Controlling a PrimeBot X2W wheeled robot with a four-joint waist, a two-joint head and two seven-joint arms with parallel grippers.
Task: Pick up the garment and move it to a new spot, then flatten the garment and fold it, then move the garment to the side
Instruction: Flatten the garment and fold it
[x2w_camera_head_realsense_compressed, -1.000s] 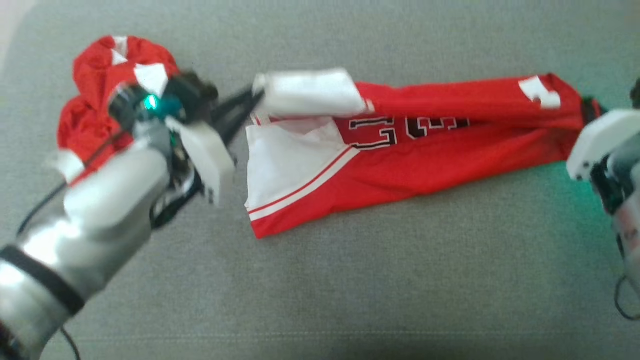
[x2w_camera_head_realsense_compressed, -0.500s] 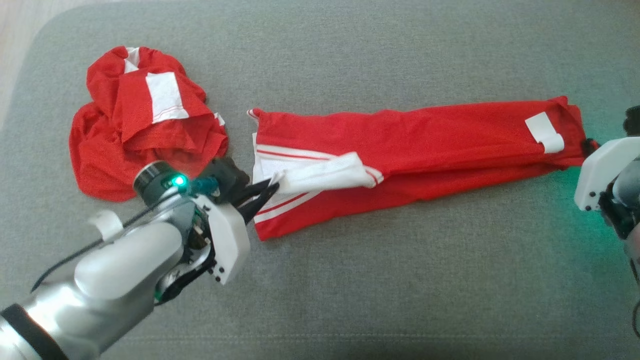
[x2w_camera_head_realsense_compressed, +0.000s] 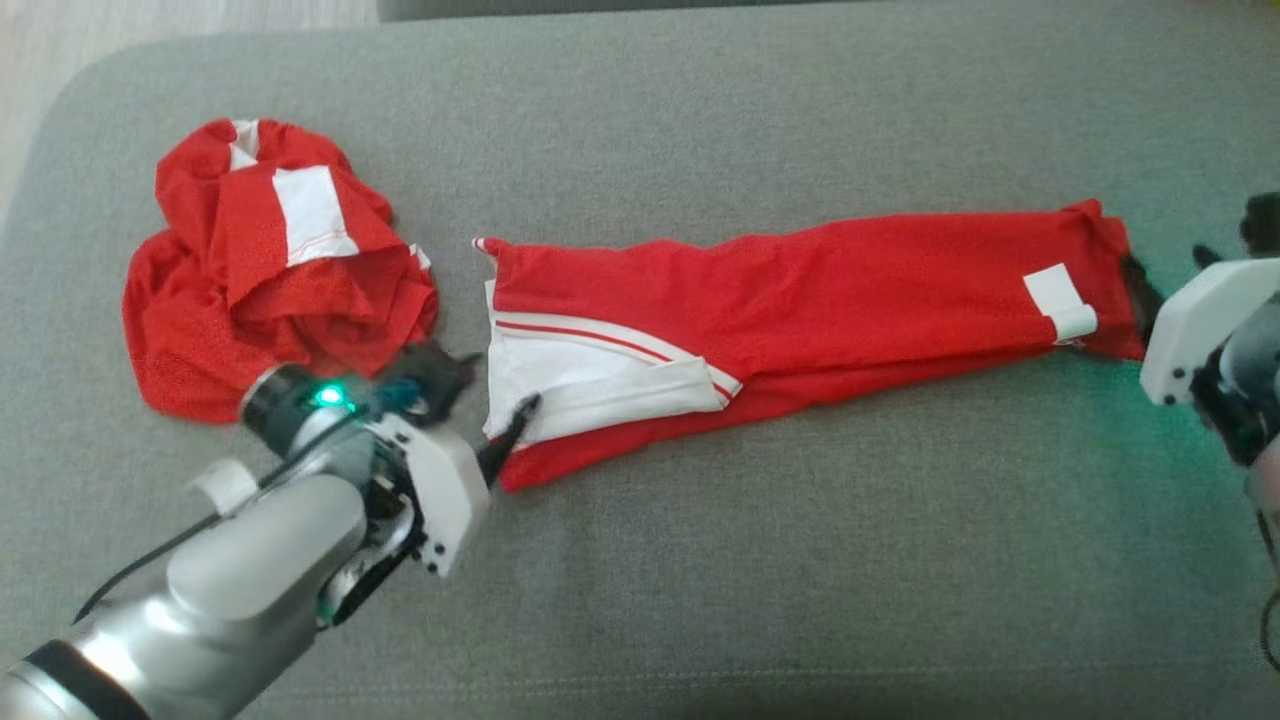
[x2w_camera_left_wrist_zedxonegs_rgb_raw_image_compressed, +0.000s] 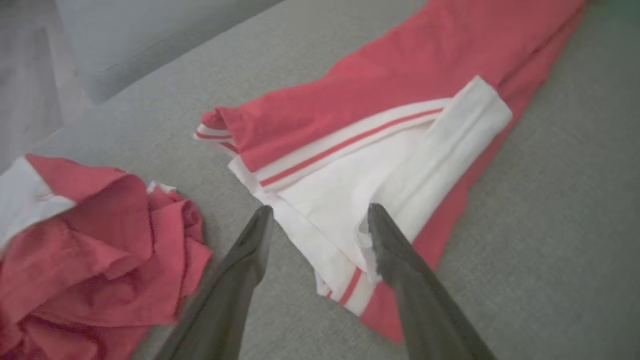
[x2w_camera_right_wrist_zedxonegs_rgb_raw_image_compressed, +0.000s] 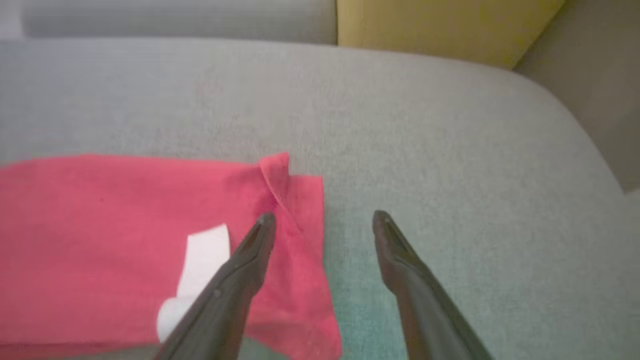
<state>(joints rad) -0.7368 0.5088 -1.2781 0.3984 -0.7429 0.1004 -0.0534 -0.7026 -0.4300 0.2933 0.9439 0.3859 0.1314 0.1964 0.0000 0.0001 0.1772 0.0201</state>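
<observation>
The red garment (x2w_camera_head_realsense_compressed: 820, 300) lies folded into a long strip across the grey cushion, its white side panel (x2w_camera_head_realsense_compressed: 590, 380) face up at the left end. My left gripper (x2w_camera_head_realsense_compressed: 490, 392) is open at that end, and in the left wrist view its fingers (x2w_camera_left_wrist_zedxonegs_rgb_raw_image_compressed: 318, 215) straddle the white panel's (x2w_camera_left_wrist_zedxonegs_rgb_raw_image_compressed: 350, 200) edge without holding it. My right gripper (x2w_camera_head_realsense_compressed: 1170, 275) is open at the strip's far right end. In the right wrist view (x2w_camera_right_wrist_zedxonegs_rgb_raw_image_compressed: 323, 217) one finger hovers over the red corner (x2w_camera_right_wrist_zedxonegs_rgb_raw_image_compressed: 300, 210) near a white tag (x2w_camera_right_wrist_zedxonegs_rgb_raw_image_compressed: 200, 260).
A second red and white garment (x2w_camera_head_realsense_compressed: 270, 270) lies crumpled to the left, close to my left arm, also showing in the left wrist view (x2w_camera_left_wrist_zedxonegs_rgb_raw_image_compressed: 90, 250). The grey cushion (x2w_camera_head_realsense_compressed: 700, 600) rounds off at the left by pale floor (x2w_camera_head_realsense_compressed: 30, 60). A yellow cushion (x2w_camera_right_wrist_zedxonegs_rgb_raw_image_compressed: 440, 25) stands behind.
My left gripper carried the white flap toward the near side, laid it on the strip, let go and opened. The head camera shifted slightly.
</observation>
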